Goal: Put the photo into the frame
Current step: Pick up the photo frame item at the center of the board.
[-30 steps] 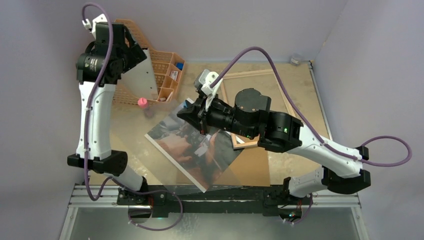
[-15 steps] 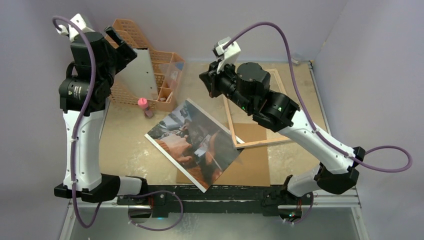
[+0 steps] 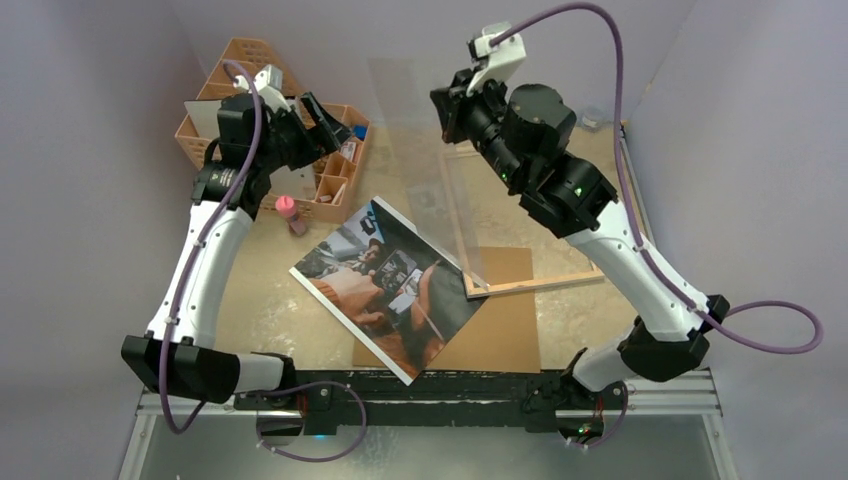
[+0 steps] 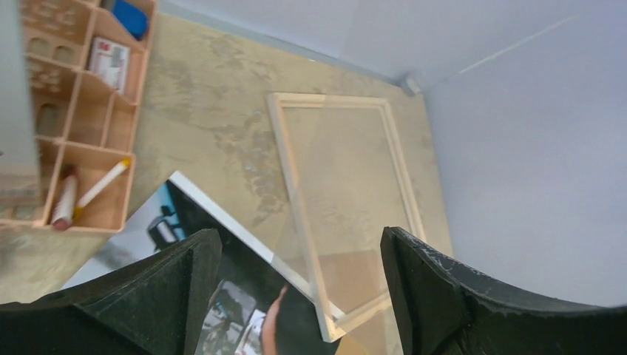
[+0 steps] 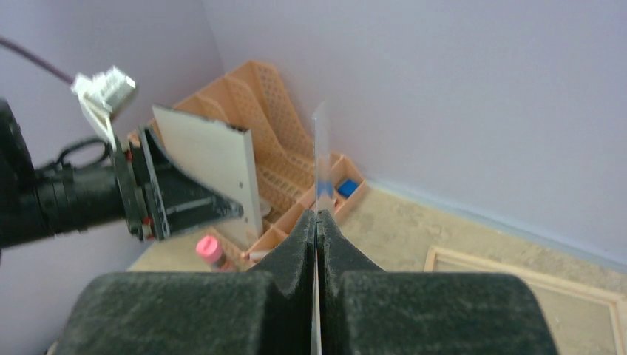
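Lying face up on the table (image 3: 270,290), the photo (image 3: 385,290) sits at a slant near the front edge. Its near half overlaps a brown fibreboard sheet (image 3: 500,335). Its right corner reaches the near left corner of the frame (image 3: 540,281). The frame lies flat just to the right, light wood rim upward, with bare tabletop showing inside the rim. The photo is outside it.

Above the frame's left rail hangs a clear pane (image 5: 319,140), lifted and tilted, faint against the wall in the top view. The right gripper (image 5: 316,222) pinches its upper part, fingers closed tight on the thin edge. Whether the pane's lower edge touches the frame cannot be told.

The left gripper (image 4: 297,240) is raised over the far left of the table with its fingers spread wide and nothing between them. Below and behind it stands a peach lattice organiser (image 3: 250,50). A pale flat panel (image 5: 214,163) stands upright in it, and small items fill its front compartments. A pink-capped bottle (image 3: 286,206) stands on the table just in front of the organiser, apart from the photo.
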{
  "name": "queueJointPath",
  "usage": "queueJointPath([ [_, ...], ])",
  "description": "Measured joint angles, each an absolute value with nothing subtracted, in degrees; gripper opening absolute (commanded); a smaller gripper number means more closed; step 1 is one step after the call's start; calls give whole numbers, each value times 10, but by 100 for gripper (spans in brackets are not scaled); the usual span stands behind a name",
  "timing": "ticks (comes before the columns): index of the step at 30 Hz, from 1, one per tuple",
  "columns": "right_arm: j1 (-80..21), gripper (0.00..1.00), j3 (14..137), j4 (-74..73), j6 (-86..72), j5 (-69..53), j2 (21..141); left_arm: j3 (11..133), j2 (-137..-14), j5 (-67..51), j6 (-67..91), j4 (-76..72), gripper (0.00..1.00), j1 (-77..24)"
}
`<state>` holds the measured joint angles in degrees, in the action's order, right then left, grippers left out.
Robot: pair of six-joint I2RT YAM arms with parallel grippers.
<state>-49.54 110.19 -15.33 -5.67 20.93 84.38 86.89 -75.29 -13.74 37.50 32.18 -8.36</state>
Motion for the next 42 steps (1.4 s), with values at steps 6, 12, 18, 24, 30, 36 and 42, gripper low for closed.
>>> queueJointPath([
  [6, -478, 0, 1217, -145, -42, 230, 903, 863, -767, -191, 391, 226, 84, -93],
  [12, -479, 0, 1301, -145, -55, 327, 969, 863, -752, -144, 378, 173, 85, -208],
  [18, -479, 0, 1334, -173, -120, 434, 1027, 855, -748, -87, 346, 164, 90, -310],
  [24, -479, 0, 1337, -209, -172, 500, 1053, 848, -748, -20, 302, 162, 93, -389],
  [30, -479, 0, 1360, -223, -196, 516, 1066, 852, -773, 81, 264, 156, 85, -462],
  [36, -479, 0, 1369, -223, -206, 518, 1064, 863, -829, 198, 243, 170, 54, -505],
  [42, -479, 0, 1369, -224, -206, 519, 1065, 864, -837, 294, 229, 180, 18, -528],
])
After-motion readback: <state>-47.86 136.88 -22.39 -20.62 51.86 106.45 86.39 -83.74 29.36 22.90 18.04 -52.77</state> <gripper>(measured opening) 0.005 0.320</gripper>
